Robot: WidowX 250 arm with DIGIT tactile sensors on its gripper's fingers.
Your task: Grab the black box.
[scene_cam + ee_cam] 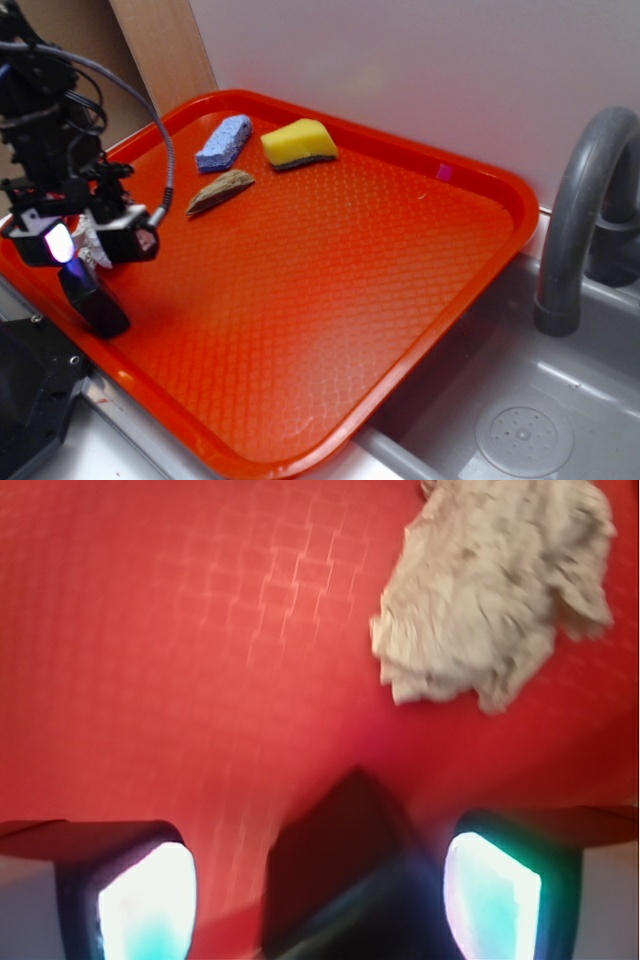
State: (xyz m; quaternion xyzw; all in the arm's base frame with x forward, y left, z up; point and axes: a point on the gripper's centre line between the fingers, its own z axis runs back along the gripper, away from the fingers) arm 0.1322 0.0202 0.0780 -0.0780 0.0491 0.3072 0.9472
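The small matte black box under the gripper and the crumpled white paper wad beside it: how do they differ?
The small matte black box is dark, smooth and straight-edged; the crumpled white paper wad is pale, rough and irregular. In the wrist view the box sits between the glowing fingers of the gripper, while the wad lies clear of them, farther ahead. In that view the wad looks somewhat broader than the box. Both rest on the orange plastic tray.
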